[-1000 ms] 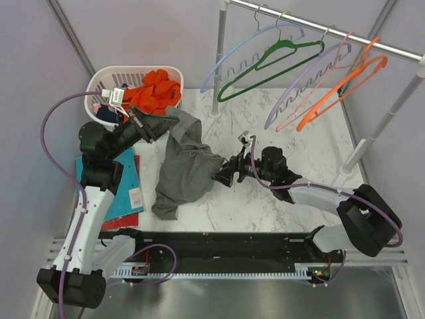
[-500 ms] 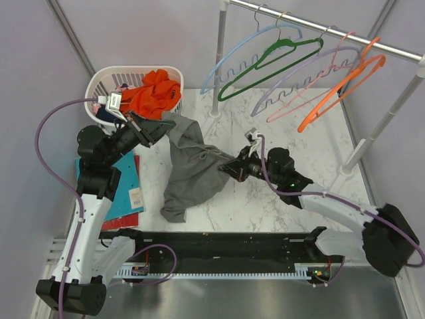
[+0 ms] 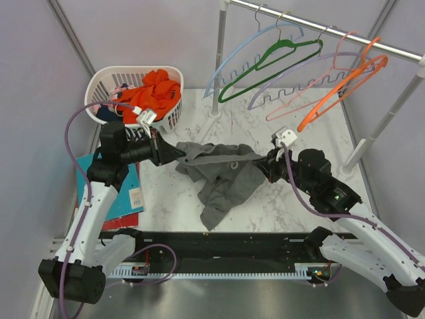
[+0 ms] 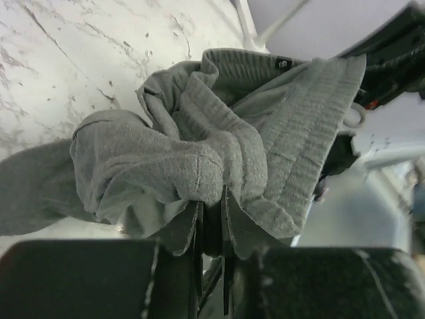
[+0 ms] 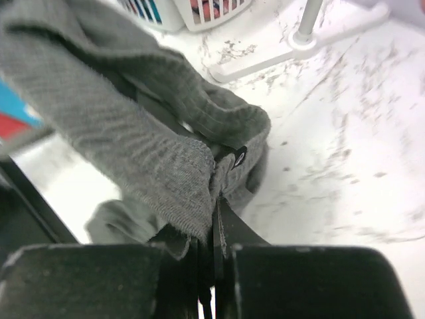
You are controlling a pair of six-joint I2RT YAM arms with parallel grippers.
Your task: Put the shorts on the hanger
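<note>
The dark grey shorts [image 3: 222,171] hang stretched between my two grippers above the marble table [image 3: 292,133], with the loose legs drooping toward the near edge. My left gripper [image 3: 172,154] is shut on the left end of the waistband. In the left wrist view the shorts [image 4: 219,133] bunch over that left gripper [image 4: 212,203]. My right gripper [image 3: 264,163] is shut on the right end. The right wrist view shows the ribbed shorts [image 5: 153,146] pinched in the right gripper [image 5: 214,206]. The light-blue hanger [image 3: 224,64] hangs on the rail behind, apart from both grippers.
A white basket [image 3: 106,83] with an orange garment [image 3: 156,90] stands at the back left. Green [image 3: 265,63], lavender [image 3: 292,74] and orange [image 3: 339,93] hangers share the rail [image 3: 345,36]. The rack's post [image 3: 219,60] rises behind the shorts. Blue and red books [image 3: 126,193] lie left.
My right gripper shut on the shorts and pulled right. The left gripper moved down and turned, staying near the basket. The shorts went from hanging from the left gripper to a stretched span.
</note>
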